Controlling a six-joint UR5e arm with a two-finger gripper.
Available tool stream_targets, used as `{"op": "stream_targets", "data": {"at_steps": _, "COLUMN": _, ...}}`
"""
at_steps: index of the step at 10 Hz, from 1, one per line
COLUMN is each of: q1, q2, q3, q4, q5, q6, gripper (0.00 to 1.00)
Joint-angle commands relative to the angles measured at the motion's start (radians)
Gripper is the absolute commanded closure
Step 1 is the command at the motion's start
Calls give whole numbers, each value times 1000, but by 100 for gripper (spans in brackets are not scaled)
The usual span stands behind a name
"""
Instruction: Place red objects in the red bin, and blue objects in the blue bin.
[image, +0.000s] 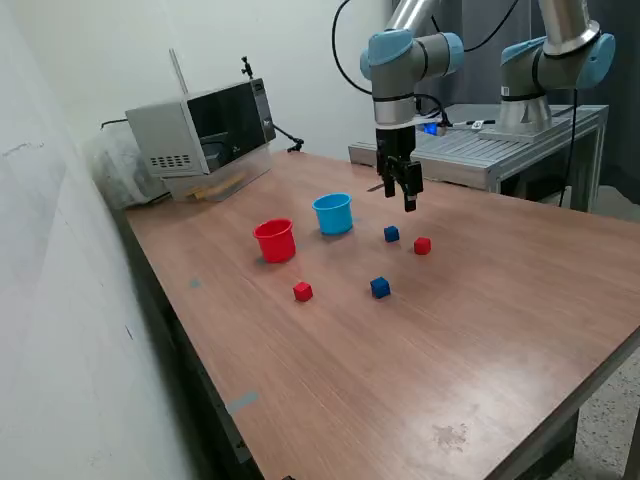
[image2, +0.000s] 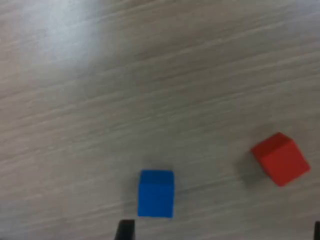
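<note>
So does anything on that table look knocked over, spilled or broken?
Nothing stands out. The red cup and blue cup stand upright, and four small cubes sit loose on the table. The only blemishes are a pale smudge and a tape-like patch near its front edge.

The exterior view looked down from high off one corner of the wooden table (image: 500, 330), wide enough to take in the microwave (image: 205, 125), while the wrist view looked straight down, close above the tabletop, both sharing a blue cube (image: 391, 233) (image2: 156, 193) and red cube (image: 422, 245) (image2: 280, 158).
</note>
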Motion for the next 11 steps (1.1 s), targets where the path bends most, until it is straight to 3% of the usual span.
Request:
{"op": "stream_targets", "data": {"at_steps": 1, "q1": -28, "q2": 31, "q3": -1, "q4": -18, "q5": -1, "q6": 0, "gripper": 0}}
{"op": "stream_targets", "data": {"at_steps": 11, "q1": -68, "q2": 95, "q3": -10, "q4": -18, "q5": -11, "q6": 0, "gripper": 0}}
